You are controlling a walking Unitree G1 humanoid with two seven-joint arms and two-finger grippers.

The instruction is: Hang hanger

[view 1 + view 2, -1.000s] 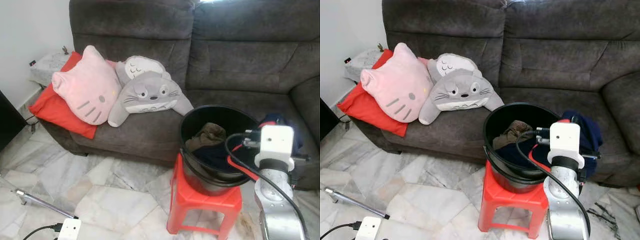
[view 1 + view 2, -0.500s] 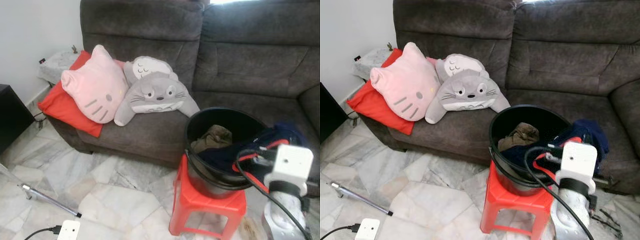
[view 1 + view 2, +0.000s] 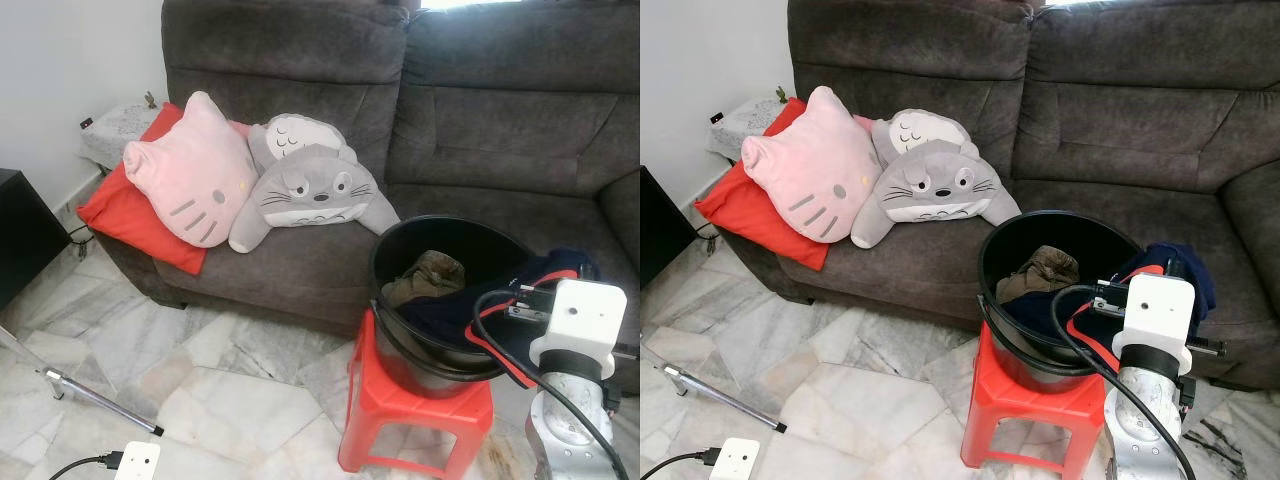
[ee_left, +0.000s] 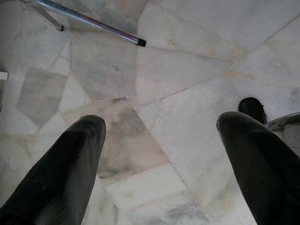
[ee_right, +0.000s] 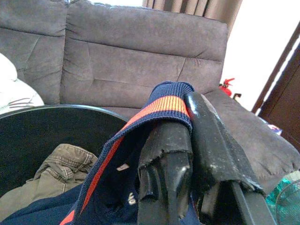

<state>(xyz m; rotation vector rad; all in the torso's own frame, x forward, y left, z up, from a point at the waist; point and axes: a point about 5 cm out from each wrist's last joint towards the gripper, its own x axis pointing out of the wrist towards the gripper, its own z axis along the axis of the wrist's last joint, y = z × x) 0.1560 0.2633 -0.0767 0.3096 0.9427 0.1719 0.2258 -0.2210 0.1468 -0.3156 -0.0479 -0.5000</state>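
No writing can be read anywhere; a small pale tag on the navy garment shows in the right wrist view, but it is too blurred to make out. The right gripper has its two black fingers pressed together on the ribbed navy and orange-striped collar of that garment, which drapes over the fingertips and trails down into the black bucket. From the head views the right arm, with its white wrist housing, stands just beside the bucket on the robot's right, and the garment runs from the bucket's rim across to the gripper. The bucket sits on a red plastic stool in front of a dark grey sofa, and inside it lies a crumpled olive-brown garment next to the navy one. No hanger can be picked out for certain in these views. On the sofa rest a pink cat-face cushion, a grey plush cushion and a red cushion. The left gripper hangs with its fingers spread wide above the marble floor, where a metal rod lies.
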